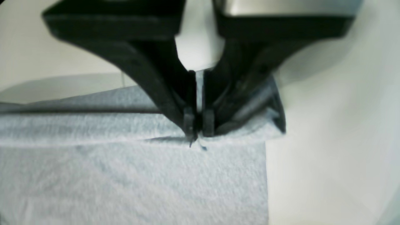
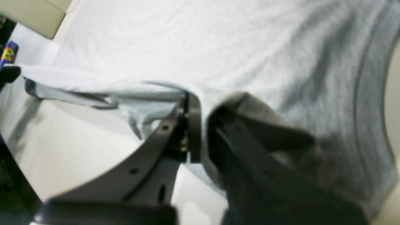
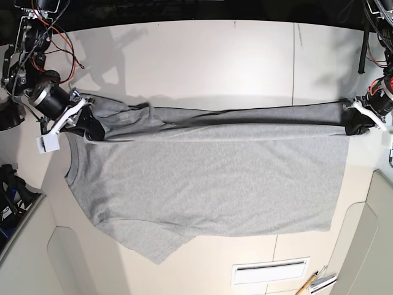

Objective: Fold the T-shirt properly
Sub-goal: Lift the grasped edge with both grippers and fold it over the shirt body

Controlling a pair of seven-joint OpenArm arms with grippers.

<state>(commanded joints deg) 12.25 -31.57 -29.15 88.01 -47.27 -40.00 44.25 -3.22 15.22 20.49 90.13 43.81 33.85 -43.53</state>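
Observation:
The light grey T-shirt (image 3: 209,178) lies spread across the white table, its far long edge lifted and stretched between both arms. My left gripper (image 1: 197,132) is shut on the hem corner of the T-shirt (image 1: 131,175) and shows as the left gripper (image 3: 357,123) at the right of the base view. My right gripper (image 2: 200,125) is shut on a bunch of the T-shirt (image 2: 218,47) by the shoulder, near the ribbed neck (image 2: 368,93); it is the right gripper (image 3: 81,118) at the left of the base view. One sleeve (image 3: 150,246) points toward the near edge.
The white table (image 3: 215,55) extends behind the shirt. Red cables and the arm's motor (image 3: 37,74) sit at the far left. A white vent plate (image 3: 270,270) and a pencil (image 3: 310,283) lie near the front edge. Beige panels (image 3: 24,246) flank the front corners.

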